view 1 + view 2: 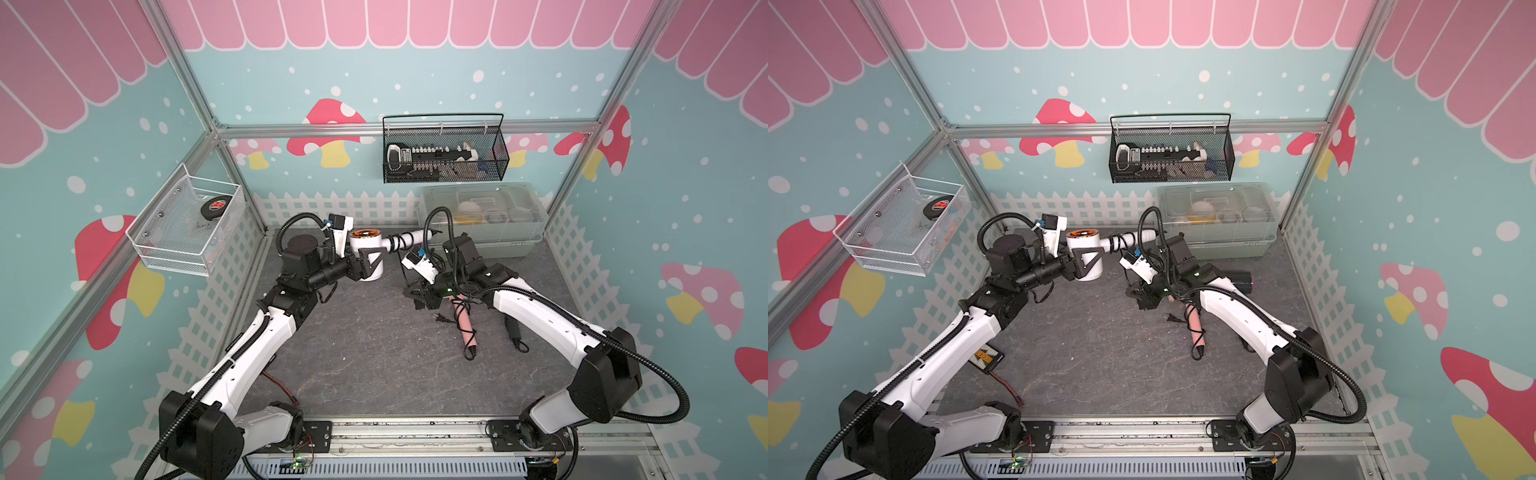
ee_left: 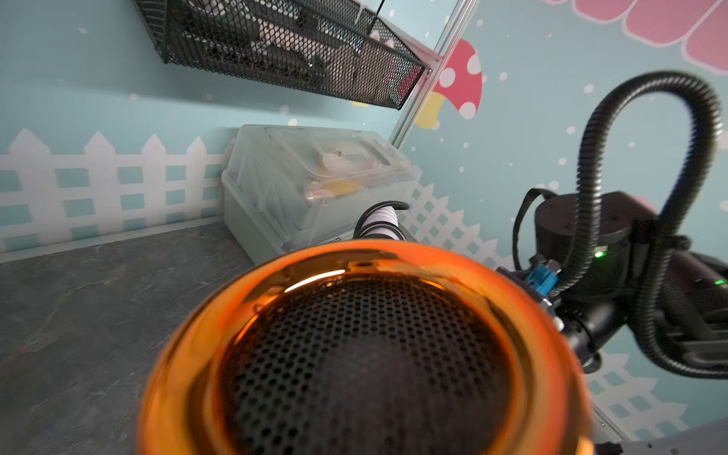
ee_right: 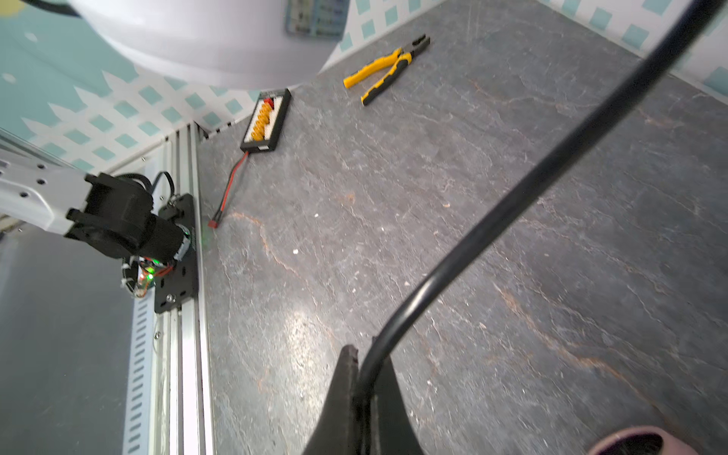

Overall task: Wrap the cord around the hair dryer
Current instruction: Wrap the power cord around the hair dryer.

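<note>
Gripping the white hair dryer point(image 1: 362, 246) across its barrel, the left gripper point(image 1: 371, 266) is holding it toward the rear of the grey tabletop point(image 1: 374, 365), its jaws pressing on either side of the barrel; whether the barrel's lower end is touching the surface I cannot tell. The dryer's orange-rimmed rear grille point(image 2: 366, 354) is facing upward in both top views and is filling much of the left wrist view. Its handle point(image 1: 411, 237) is pointing toward the right arm, and the black cord point(image 3: 512, 197) is lying around it in several turns. From there the cord is running to the right gripper point(image 3: 368, 368), whose jaws are pinching shut on it in the right wrist view; the stretch beyond the fingers is curving above the table. A pink hair dryer point(image 1: 467, 328) is lying just beside the right arm, with a plug point(image 1: 438, 318) resting near it. Yellow-handled pliers point(image 3: 388, 67) and a black charging board point(image 3: 267, 120) are lying well apart from the dryer, nearer the left arm's base
</note>
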You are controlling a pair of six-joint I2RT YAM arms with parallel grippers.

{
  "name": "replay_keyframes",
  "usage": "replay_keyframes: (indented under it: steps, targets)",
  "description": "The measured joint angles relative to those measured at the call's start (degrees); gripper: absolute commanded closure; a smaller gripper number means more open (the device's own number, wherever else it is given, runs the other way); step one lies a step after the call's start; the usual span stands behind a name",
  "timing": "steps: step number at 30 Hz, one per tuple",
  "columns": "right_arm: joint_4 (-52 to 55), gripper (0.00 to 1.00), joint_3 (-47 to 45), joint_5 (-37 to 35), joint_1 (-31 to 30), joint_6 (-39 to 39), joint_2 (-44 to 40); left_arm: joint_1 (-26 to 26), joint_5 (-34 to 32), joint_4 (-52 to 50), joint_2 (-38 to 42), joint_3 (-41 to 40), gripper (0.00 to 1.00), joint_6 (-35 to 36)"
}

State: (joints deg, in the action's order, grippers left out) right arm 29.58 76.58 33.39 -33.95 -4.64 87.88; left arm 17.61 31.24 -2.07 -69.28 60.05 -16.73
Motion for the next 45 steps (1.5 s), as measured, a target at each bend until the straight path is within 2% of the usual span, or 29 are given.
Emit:
replay_keyframes:
  steps: [7,14,19,31,45]
  targets:
    - [12.3,1.0,9.4,-9.9,-0.3,-6.7,0.0,1.2,-3.3,-10.1,1.4,0.0,1.0,5.3]
    - [17.8,1.0,16.5,-18.2,-0.3,-11.9,2.6,3.3,-3.3,-14.5,1.4,0.0,1.0,6.5]
    - [19.4,1.0,19.3,-21.5,-0.3,-14.8,6.0,4.7,-3.4,-16.4,1.4,-1.0,1.0,6.6]
    - [20.9,1.0,19.6,-21.6,-0.7,-17.9,14.3,6.6,-4.3,-17.5,1.6,-8.9,1.0,2.4]
    - [18.3,1.0,13.9,-18.8,-2.2,-20.2,20.4,6.7,-4.9,-28.2,-4.2,-8.5,1.0,2.4]
